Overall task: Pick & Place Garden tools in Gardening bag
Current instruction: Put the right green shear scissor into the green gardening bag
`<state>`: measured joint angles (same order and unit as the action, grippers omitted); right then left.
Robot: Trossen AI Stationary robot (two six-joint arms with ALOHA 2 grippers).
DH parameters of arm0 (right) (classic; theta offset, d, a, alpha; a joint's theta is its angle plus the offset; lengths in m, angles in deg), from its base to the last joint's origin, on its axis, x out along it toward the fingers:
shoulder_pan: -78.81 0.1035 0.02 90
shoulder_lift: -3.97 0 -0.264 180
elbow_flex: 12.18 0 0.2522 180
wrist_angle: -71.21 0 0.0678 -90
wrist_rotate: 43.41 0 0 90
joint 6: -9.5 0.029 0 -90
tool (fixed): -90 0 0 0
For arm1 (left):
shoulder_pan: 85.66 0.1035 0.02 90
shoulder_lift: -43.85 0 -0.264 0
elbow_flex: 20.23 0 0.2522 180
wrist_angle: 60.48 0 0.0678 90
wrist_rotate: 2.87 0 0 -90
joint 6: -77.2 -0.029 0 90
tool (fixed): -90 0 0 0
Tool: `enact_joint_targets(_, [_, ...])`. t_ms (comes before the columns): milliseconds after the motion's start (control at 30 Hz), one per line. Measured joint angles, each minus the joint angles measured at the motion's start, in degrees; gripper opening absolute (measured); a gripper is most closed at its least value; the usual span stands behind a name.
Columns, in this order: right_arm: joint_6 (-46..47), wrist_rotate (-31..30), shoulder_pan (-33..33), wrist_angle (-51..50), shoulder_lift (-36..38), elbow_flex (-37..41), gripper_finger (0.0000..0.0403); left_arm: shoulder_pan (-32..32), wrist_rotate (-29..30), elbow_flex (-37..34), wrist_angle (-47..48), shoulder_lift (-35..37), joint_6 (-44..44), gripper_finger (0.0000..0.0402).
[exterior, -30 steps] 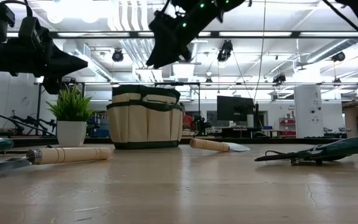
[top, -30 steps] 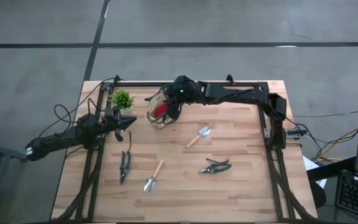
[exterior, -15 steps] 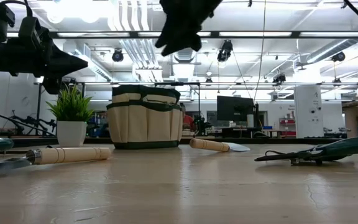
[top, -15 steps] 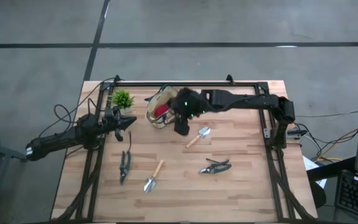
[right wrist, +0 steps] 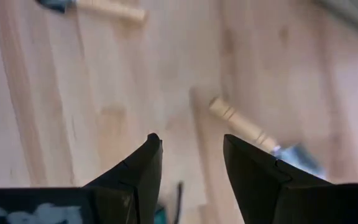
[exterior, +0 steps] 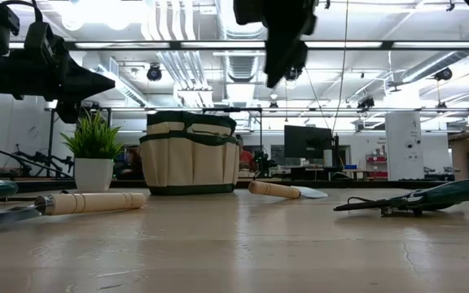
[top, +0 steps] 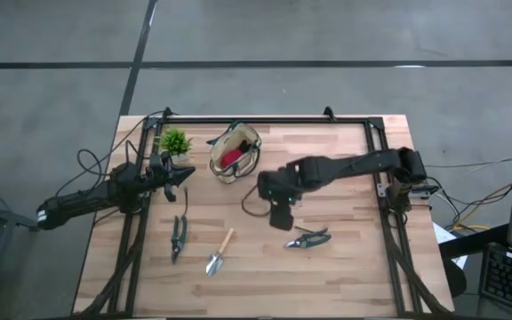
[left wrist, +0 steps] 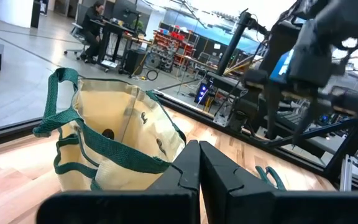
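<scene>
1. Right gripper: high view, over mid-table above a trowel it hides. Gardening bag far, holding a red bulb-shaped item. Loose: dark pruning shears, second trowel, grey shears.
2. Low view: bag standing, potted plant to its left.
3. Left wrist view: left gripper pressed together, idle.
4. Right wrist view: fingers spread, empty; trowel handle beyond. Judgement: one tool stowed, four left.

Overhead looks straight down; low, level; both share the gardening bag.
</scene>
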<state>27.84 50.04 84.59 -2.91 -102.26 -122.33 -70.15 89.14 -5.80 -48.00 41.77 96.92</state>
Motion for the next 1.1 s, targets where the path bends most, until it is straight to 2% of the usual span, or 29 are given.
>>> enact_joint_targets(400, [6.9, 0.2, 4.9, 2.4, 0.0, 13.2, 0.0168, 0.0, 0.0, 0.0, 0.0, 0.0, 0.0, 0.0005])
enact_joint_targets(633, [8.8, 2.8, 5.1, 8.2, 0.0, 21.0, 0.0159, 0.0, 0.0, 0.0, 0.0, 0.0, 0.0, 0.0005])
enact_joint_targets(1100, [13.0, 3.0, 5.1, 18.9, 0.0, 31.5, 0.0151, 0.0, 0.0, 0.0, 0.0, 0.0, 0.0, 0.0005])
